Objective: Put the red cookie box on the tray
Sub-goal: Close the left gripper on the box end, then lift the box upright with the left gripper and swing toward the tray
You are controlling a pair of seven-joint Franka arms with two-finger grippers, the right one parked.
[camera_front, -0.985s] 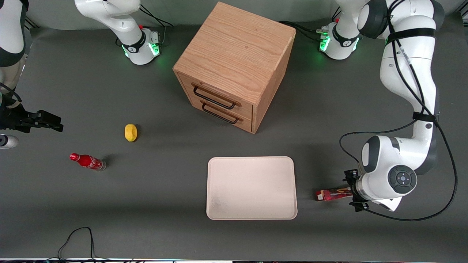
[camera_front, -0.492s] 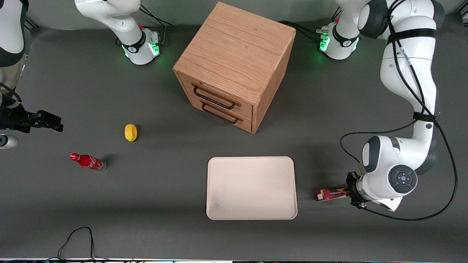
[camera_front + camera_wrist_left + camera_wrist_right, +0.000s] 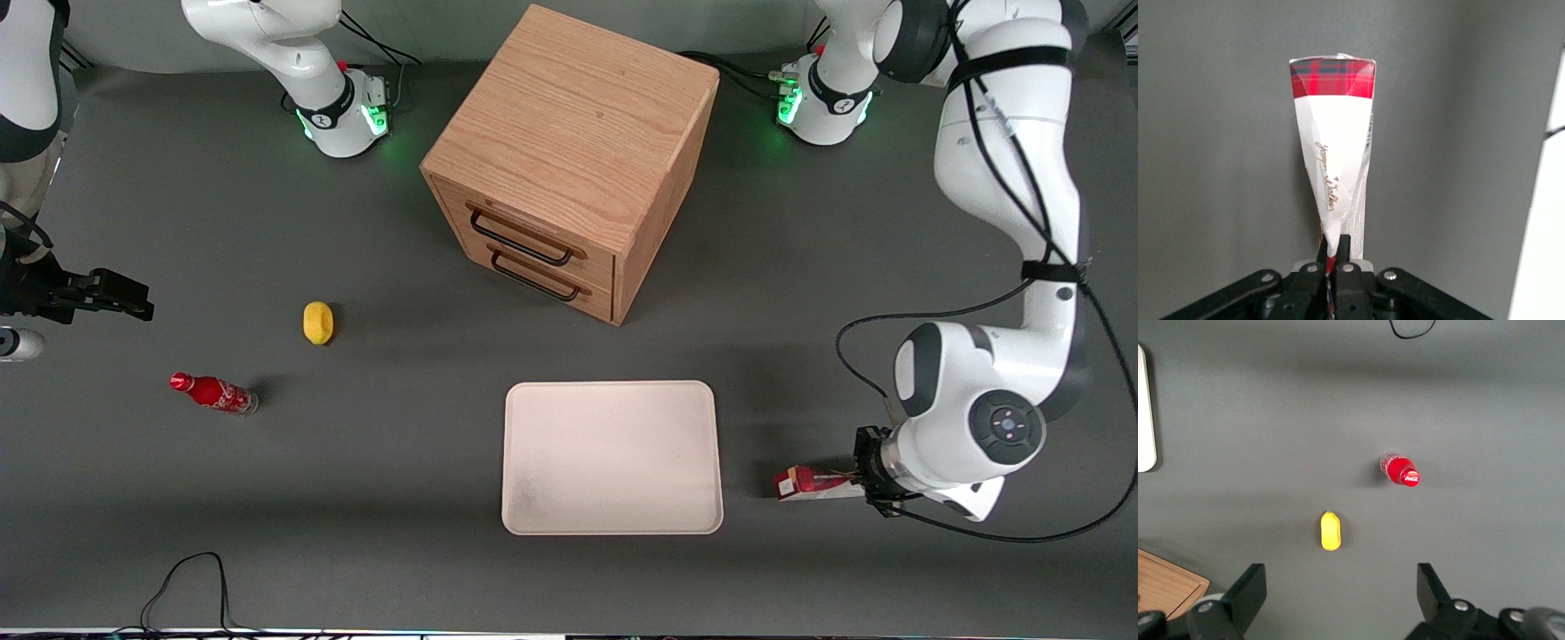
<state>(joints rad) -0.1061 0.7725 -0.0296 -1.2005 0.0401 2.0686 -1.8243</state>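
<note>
Grey counter (image 3: 356,498) carries the tray (image 3: 612,458) near its front edge. Toward the working arm's end, just beside the tray but apart from it, the red cookie box (image 3: 813,483) is pinched at one end by the hand (image 3: 1333,261), its fingers (image 3: 1342,250) pressed onto the crumpled cardboard.

The gripper (image 3: 1333,257) pinches the red cookie box (image 3: 1333,160) at one end, so that end sinks between the closed fingers and out of sight; in the front view the wrist covers the same end of the box (image 3: 811,483). The tray (image 3: 1543,220) shows only a pale strip, cut off by the wrist picture's edge. The box's script lettering is large enough to read.
</note>
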